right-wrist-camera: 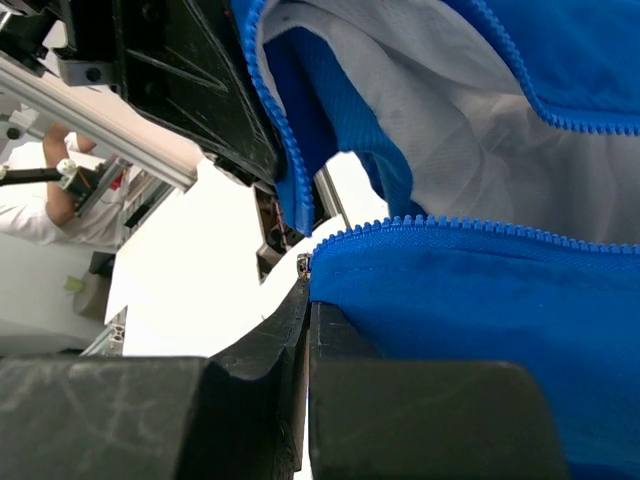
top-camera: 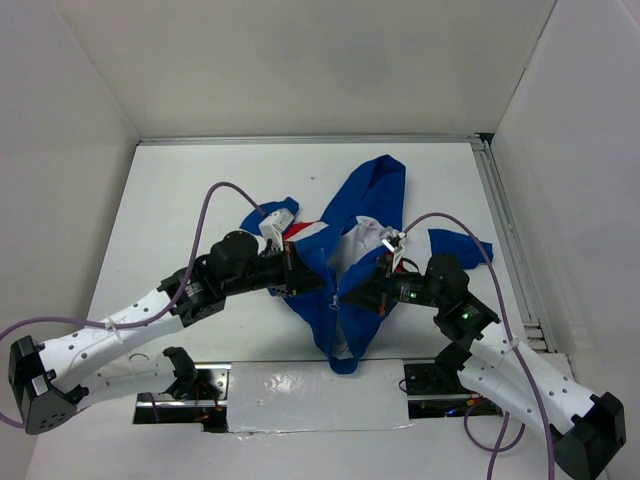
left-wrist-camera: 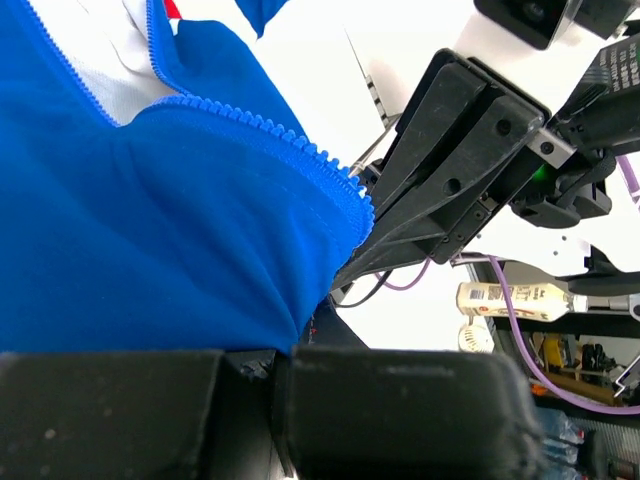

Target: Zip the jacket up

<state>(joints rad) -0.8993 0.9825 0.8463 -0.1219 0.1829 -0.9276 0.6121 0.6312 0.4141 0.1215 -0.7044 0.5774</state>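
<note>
The blue jacket (top-camera: 372, 195) lies open on the white table, its white lining (top-camera: 362, 235) showing. Its lower front is bunched between both grippers. My left gripper (top-camera: 318, 283) is shut on the blue fabric of one front edge; in the left wrist view (left-wrist-camera: 275, 355) the cloth (left-wrist-camera: 150, 230) and its zipper teeth (left-wrist-camera: 290, 140) run from its jaws. My right gripper (top-camera: 352, 293) is shut on the other front edge (right-wrist-camera: 480, 290), right at the bottom end of the zipper teeth (right-wrist-camera: 450, 225), where a small metal piece (right-wrist-camera: 304, 262) shows. The two grippers nearly touch.
White walls enclose the table on three sides. A metal rail (top-camera: 505, 230) runs along the right edge. A silver strip (top-camera: 320, 395) lies at the near edge between the arm bases. One blue sleeve (top-camera: 460, 245) spreads right, behind the right arm.
</note>
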